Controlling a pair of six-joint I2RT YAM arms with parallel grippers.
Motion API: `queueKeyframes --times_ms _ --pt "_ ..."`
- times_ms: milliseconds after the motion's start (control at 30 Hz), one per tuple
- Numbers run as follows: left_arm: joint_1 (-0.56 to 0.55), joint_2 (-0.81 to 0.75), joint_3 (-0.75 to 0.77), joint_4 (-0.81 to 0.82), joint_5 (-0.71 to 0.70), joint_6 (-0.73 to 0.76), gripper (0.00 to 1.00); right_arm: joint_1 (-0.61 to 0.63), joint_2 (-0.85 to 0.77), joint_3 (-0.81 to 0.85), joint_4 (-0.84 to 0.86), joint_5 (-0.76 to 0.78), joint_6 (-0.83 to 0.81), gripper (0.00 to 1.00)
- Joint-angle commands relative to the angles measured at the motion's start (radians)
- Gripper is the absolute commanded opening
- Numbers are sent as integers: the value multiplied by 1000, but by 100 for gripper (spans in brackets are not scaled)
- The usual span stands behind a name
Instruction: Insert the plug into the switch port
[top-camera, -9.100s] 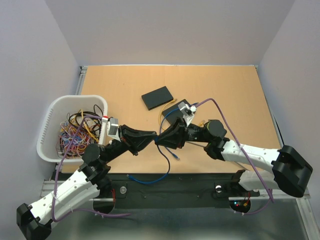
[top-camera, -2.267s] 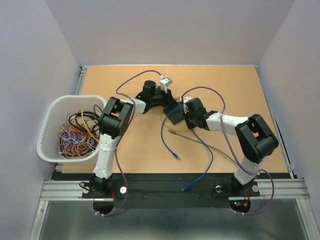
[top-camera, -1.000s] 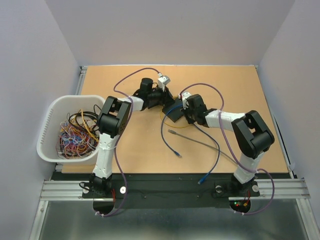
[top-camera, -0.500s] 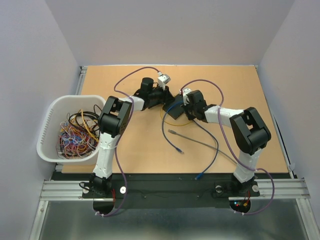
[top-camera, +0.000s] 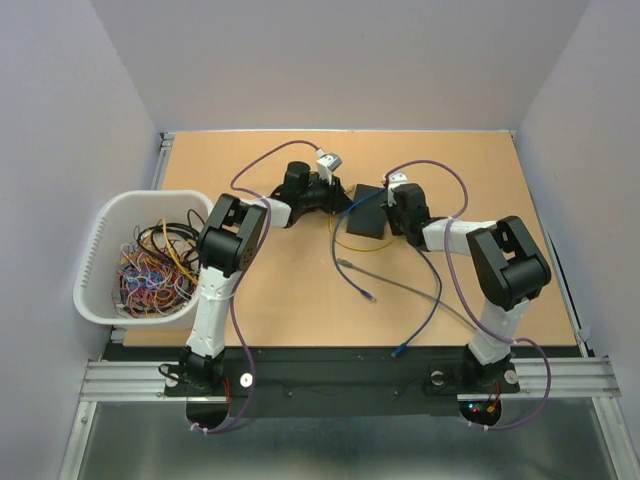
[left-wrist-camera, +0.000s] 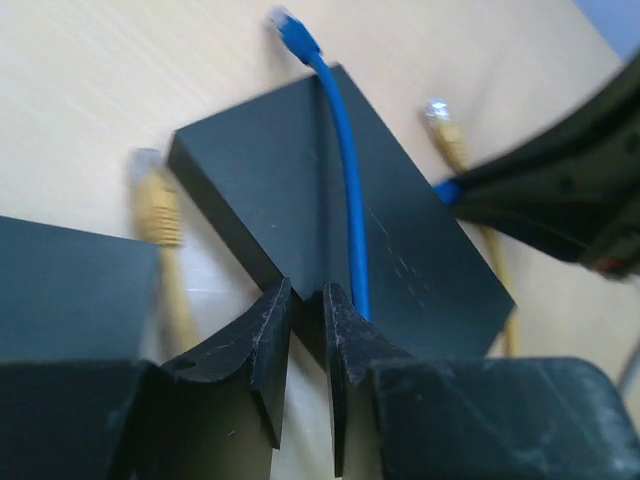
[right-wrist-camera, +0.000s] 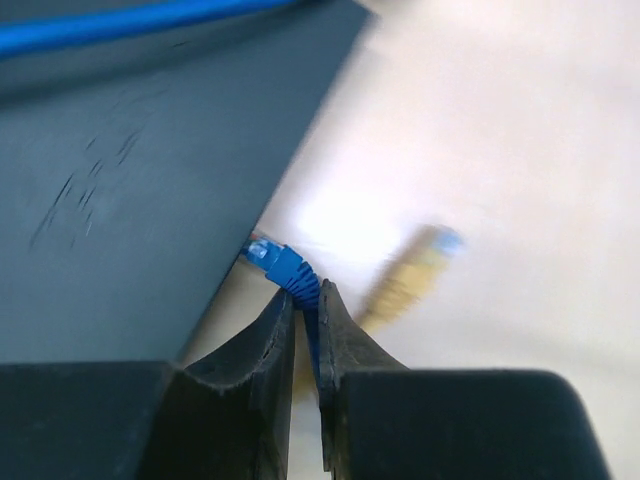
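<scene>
The black switch (top-camera: 370, 213) lies flat at mid-table. It also shows in the left wrist view (left-wrist-camera: 340, 210) and the right wrist view (right-wrist-camera: 130, 170). My right gripper (top-camera: 396, 214) (right-wrist-camera: 305, 296) is shut on the blue plug (right-wrist-camera: 285, 268). The plug's clear tip touches the switch's side edge. My left gripper (top-camera: 337, 200) (left-wrist-camera: 306, 292) is shut with a thin gap, right at the switch's near corner. A second blue cable (left-wrist-camera: 345, 170) lies across the switch top and passes behind the left gripper's right finger. Its plug (left-wrist-camera: 294, 34) is loose past the far edge.
A second black box (left-wrist-camera: 70, 290) lies by the left gripper. Yellow plugs (left-wrist-camera: 156, 198) (left-wrist-camera: 444, 124) and a yellow cable (top-camera: 350, 244) lie round the switch. A grey cable (top-camera: 400, 286) and a loose blue plug (top-camera: 371, 297) lie nearer. A white basket (top-camera: 100, 240) of cables stands at the left.
The switch has slid right and turned. My right gripper has moved down and to the right with the blue plug. The left gripper has come down to the switch.
</scene>
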Motion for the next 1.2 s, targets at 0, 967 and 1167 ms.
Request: queueKeyframes --times_ms 0,967,1167 --pt "-179 32 -98 -221 297 -169 28 -43 -39 -27 328 159 29 4" --pt "-202 207 328 -236 256 -278 28 -45 -328 -253 165 85 229 64" --pt "-186 233 436 -359 231 -220 28 -46 -332 -244 116 125 265 69"
